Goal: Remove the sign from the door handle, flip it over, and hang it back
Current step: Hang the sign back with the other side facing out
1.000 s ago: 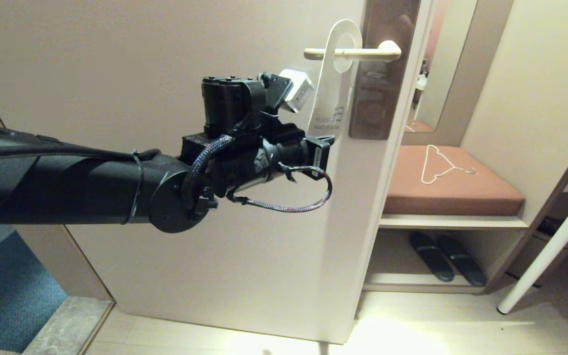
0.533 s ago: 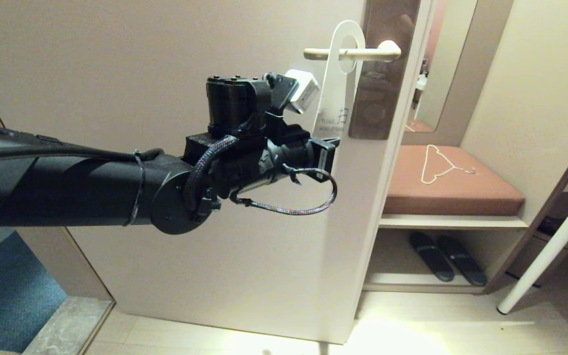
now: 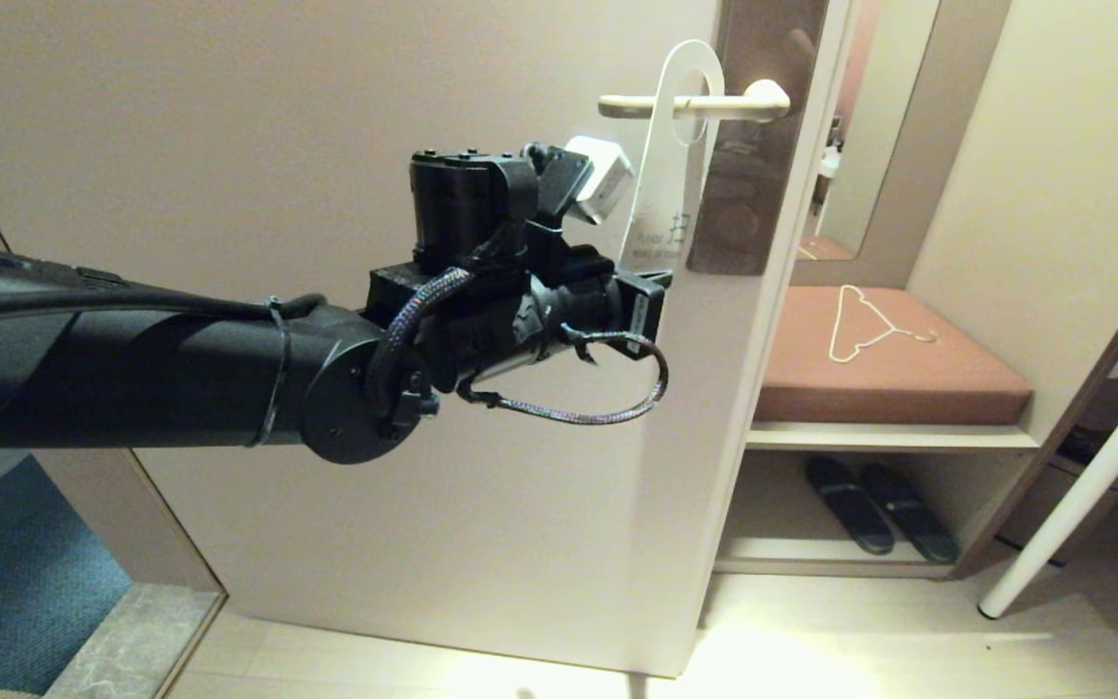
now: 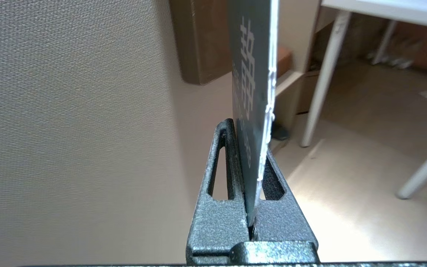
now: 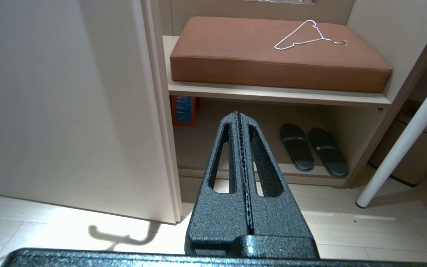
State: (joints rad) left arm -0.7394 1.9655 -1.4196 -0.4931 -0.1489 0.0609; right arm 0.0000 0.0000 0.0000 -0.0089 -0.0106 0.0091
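The sign [image 3: 658, 184] hangs by its oval hole on the beige door handle [image 3: 743, 100], white side towards the head camera. Its grey-blue printed side [image 4: 252, 55] shows in the left wrist view. My left gripper [image 3: 648, 274] reaches in from the left and is shut on the sign's lower end, the card pinched between the two black fingers [image 4: 250, 142] close to the door face. My right gripper [image 5: 240, 115] is shut with nothing in it, low down and facing the shelf unit; it is out of the head view.
A brushed metal lock plate [image 3: 753, 194] backs the handle at the door's edge. Right of the door are a brown cushion [image 3: 957, 374] with a white wire hanger [image 3: 865, 325], dark slippers [image 3: 879, 505] on the shelf below, and a white table leg [image 3: 1083, 485].
My left gripper has shifted a little to the right with the sign's lower end. The sign's hole has slid along the handle towards the lock plate, and the card hangs more upright.
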